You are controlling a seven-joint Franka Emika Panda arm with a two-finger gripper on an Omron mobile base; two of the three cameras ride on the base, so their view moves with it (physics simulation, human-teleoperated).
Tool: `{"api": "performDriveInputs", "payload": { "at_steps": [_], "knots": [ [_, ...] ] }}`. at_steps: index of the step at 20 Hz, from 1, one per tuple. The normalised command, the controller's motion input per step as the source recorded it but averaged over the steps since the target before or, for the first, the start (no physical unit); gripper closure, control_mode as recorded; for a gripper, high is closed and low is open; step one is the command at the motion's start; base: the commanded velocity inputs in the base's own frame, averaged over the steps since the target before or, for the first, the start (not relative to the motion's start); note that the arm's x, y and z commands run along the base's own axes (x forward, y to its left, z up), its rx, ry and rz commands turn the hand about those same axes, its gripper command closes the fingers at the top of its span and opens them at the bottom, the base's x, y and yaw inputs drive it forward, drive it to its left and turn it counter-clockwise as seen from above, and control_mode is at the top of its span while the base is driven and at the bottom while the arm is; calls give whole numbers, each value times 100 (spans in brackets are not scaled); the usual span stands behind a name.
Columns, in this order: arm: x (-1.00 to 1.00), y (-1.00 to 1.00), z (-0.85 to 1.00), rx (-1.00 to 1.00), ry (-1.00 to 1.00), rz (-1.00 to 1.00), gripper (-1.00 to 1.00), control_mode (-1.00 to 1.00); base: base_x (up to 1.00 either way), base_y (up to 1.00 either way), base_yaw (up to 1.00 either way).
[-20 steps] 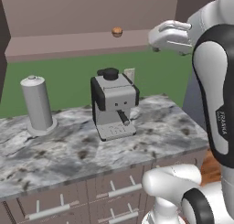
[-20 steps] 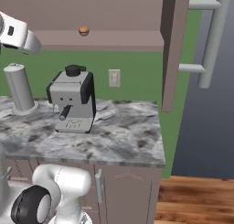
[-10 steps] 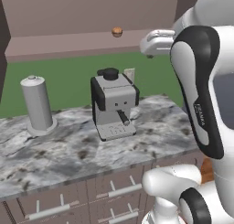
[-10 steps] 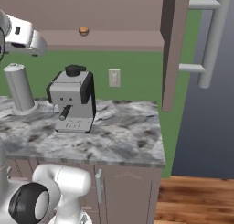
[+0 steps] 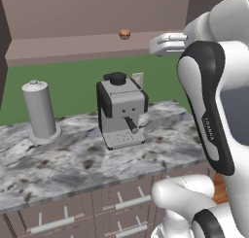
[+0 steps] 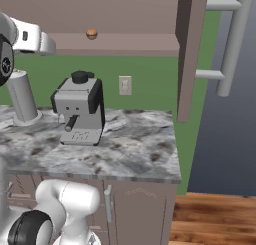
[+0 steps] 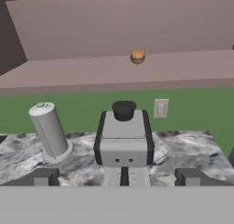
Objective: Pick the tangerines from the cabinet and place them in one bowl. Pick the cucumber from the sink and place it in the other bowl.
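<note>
I had barely started, by my reckoning. One tangerine (image 7: 137,56) sat untouched on the cabinet (image 7: 114,70) shelf, above the coffee machine (image 7: 124,139) and the grey canister (image 7: 49,130) on the counter (image 5: 73,159). I couldn't make out a second fruit, the bowls, the sink or the cucumber. My gripper (image 7: 116,177) was raised, well short of the shelf, facing the tangerine, fingers spread wide and empty. Every pick and placement seemed left to do.
</note>
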Motion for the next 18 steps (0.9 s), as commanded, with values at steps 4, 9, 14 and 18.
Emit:
{"api": "performDriveInputs", "payload": {
  "at_steps": [4, 9, 14, 18],
  "knots": [
    [36, -11, 43, 0, 1, 1, -100, -100, 0, 0, 0],
    [33, -3, 12, 0, 0, 0, -100, -100, 0, 0, 0],
    [25, -1, -16, 0, 0, 0, -100, -100, 0, 0, 0],
    [19, 0, -25, -2, 0, 0, -100, -100, 0, 0, 0]
  ]
}}
